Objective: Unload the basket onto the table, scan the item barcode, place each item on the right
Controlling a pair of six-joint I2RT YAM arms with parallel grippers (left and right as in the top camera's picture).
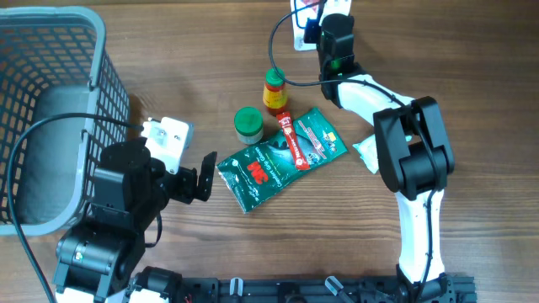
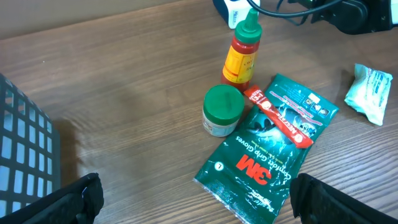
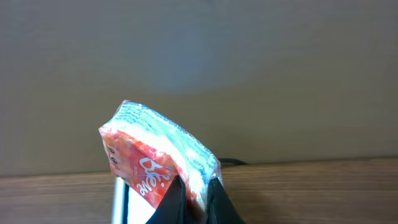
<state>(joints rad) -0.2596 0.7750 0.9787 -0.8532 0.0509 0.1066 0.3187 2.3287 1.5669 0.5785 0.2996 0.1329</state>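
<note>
My right end effector [image 3: 194, 202] is clamped tight on the lower edge of a small crinkly plastic packet [image 3: 155, 158]. The packet is orange-red with white lettering on one face and glossy white film along its top. It is held up at the far side of the table [image 1: 168, 67], tilted, with a plain wall behind it. My left end effector [image 1: 206, 175] hangs at the near left with its dark fingers spread wide and nothing between them.

The table is matte brown wood grain. Near its middle lies a flat, shiny dark-green glove pouch [image 2: 267, 149] with red 3M lettering. A slim red sachet [image 2: 277, 115] lies diagonally across the pouch's far end. Just left of the pouch stands a squat round jar [image 2: 222, 110] with a smooth green lid. Beyond the jar is an upright red sauce bottle [image 2: 240, 53] with a yellow label and a tapered green cap. A crumpled pale wrapper [image 2: 370, 93] lies to the right, apart from the pouch. A grey plastic mesh basket [image 1: 105, 76] fills the far left.
</note>
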